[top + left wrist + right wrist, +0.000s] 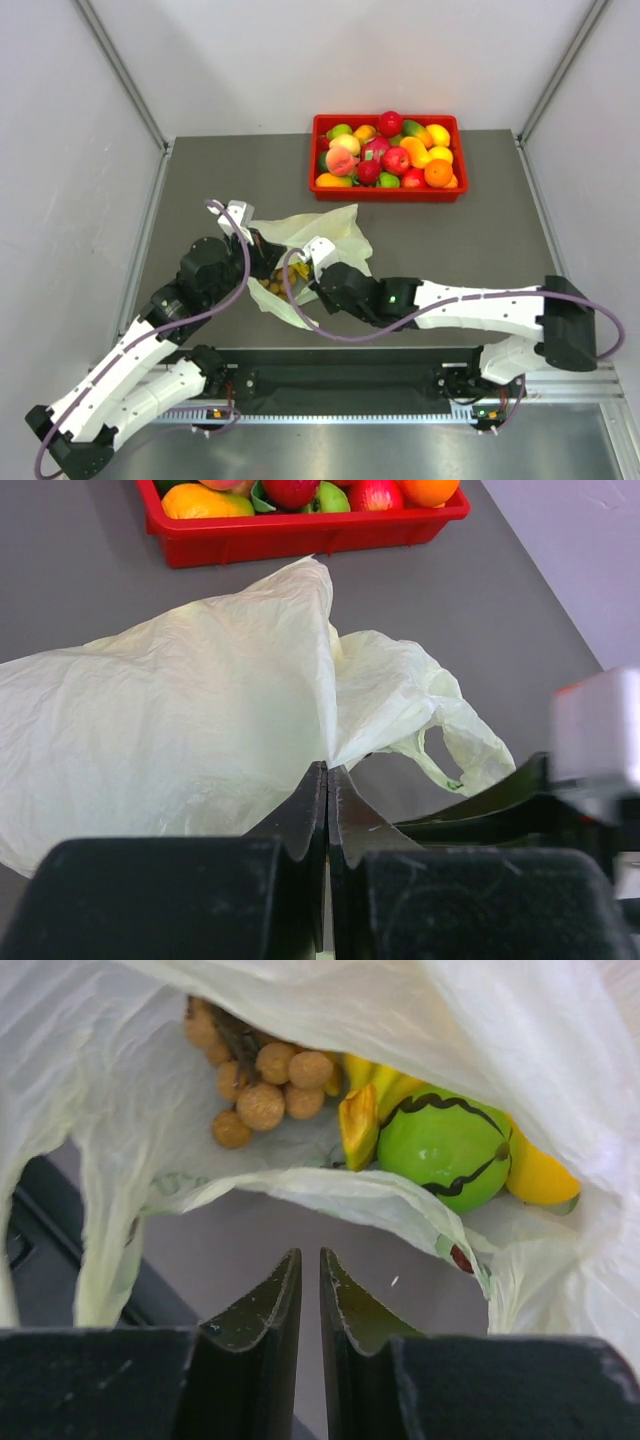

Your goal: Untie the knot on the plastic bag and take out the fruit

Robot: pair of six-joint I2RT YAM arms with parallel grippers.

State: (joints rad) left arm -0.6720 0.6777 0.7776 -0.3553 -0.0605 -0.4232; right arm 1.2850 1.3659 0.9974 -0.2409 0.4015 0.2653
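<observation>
a: where's the yellow and green toy fruit (445,1150)?
b: inside the thin pale green plastic bag (340,225), straight beyond the right pincer (310,1265), which is closed, empty. left pincer (327,775) pinches the bag's film.

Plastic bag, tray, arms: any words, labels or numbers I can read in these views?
None readable in any view.
The plastic bag is plain.
The red tray shows no print.
The dark lines on the round green fruit are a pattern, not letters.
Stickers, if any, on the apples are too small to read.
</observation>
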